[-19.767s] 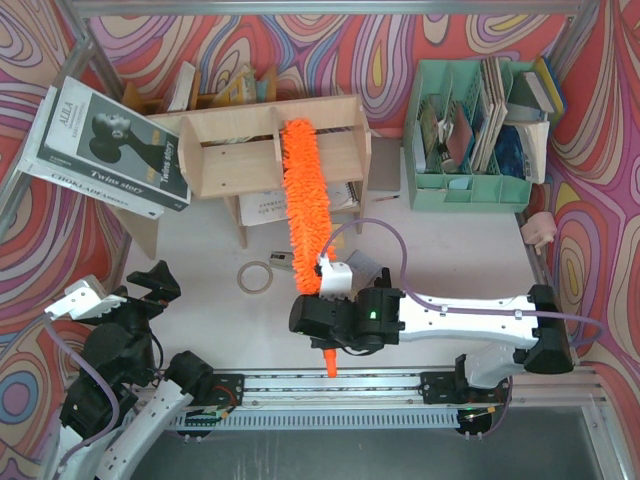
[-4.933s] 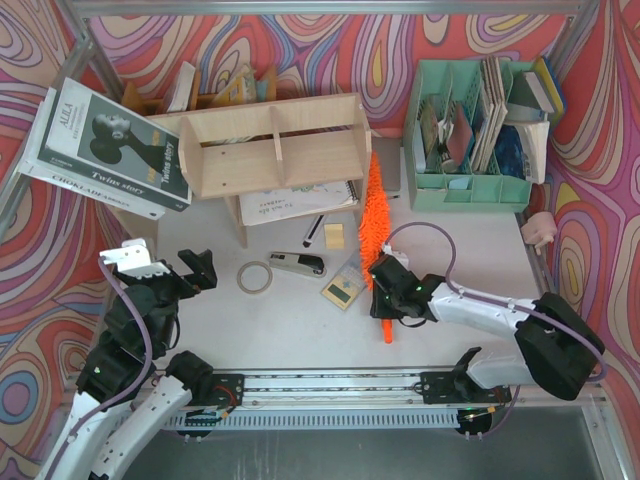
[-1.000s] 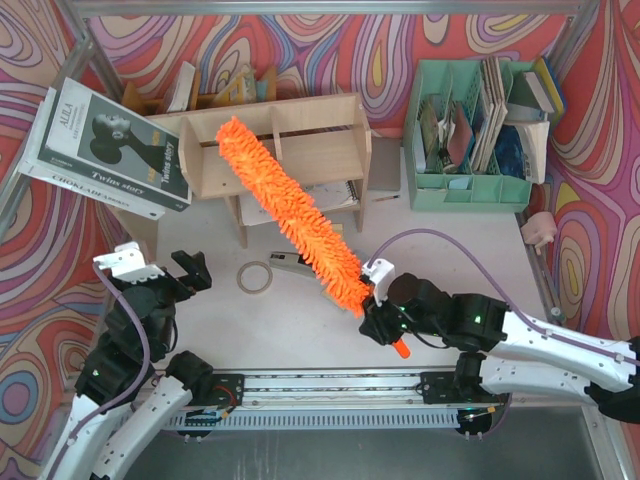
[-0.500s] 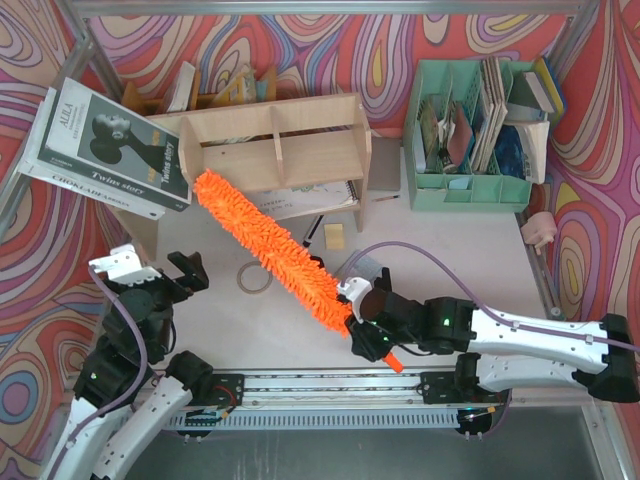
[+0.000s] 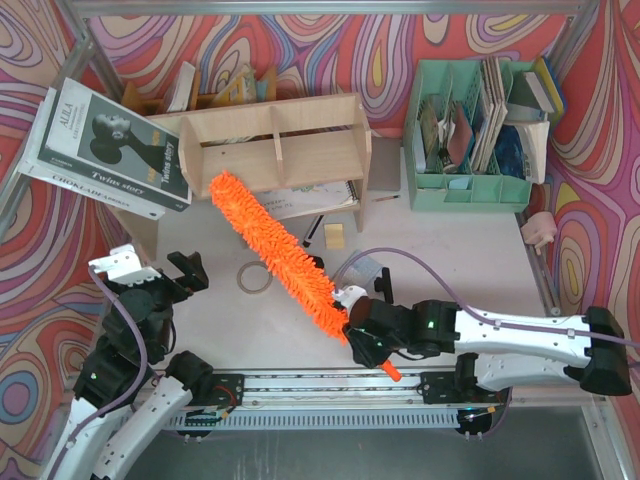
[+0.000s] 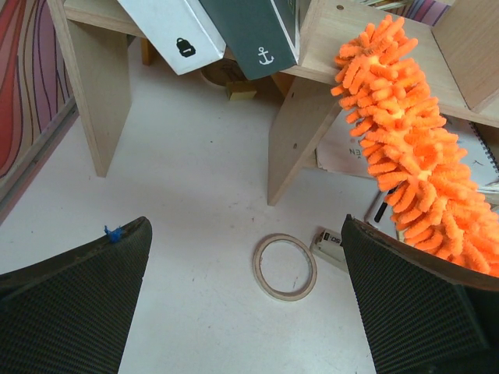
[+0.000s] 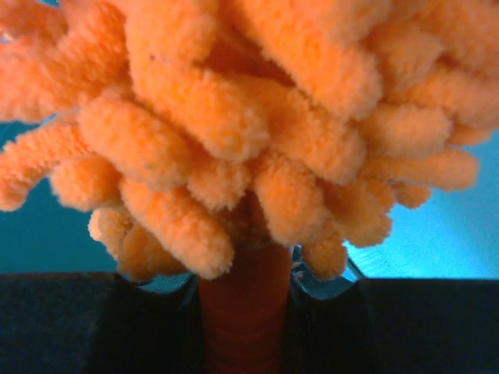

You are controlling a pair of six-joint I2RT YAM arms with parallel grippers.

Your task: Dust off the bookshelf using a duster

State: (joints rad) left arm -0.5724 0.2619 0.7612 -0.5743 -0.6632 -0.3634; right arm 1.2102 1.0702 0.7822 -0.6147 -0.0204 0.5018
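The orange fluffy duster [image 5: 272, 252] slants from my right gripper [image 5: 362, 345] up-left to the front lower edge of the plywood bookshelf [image 5: 300, 150]; its tip [image 5: 222, 185] lies at the shelf's lower left bay. My right gripper is shut on the duster's orange handle [image 7: 243, 312], whose end [image 5: 391, 372] sticks out behind it. The fluff fills the right wrist view [image 7: 234, 117]. In the left wrist view the duster [image 6: 405, 148] lies against the shelf [image 6: 335, 47]. My left gripper [image 5: 170, 275] is open and empty at the near left [image 6: 245, 312].
A tape ring [image 5: 254, 276] lies on the table, also in the left wrist view [image 6: 285, 266]. A stapler [image 6: 331, 245], small cards [image 5: 335, 235] and a notebook [image 5: 330, 196] lie under the shelf. A mint-green organiser [image 5: 470, 130] stands back right. Large books [image 5: 105, 145] lean at the left.
The duster has swung from the shelf's top tier down to its lower front edge and its tip has shifted left; my right arm has drawn nearer. My left arm has moved a little to the right and turned somewhat.
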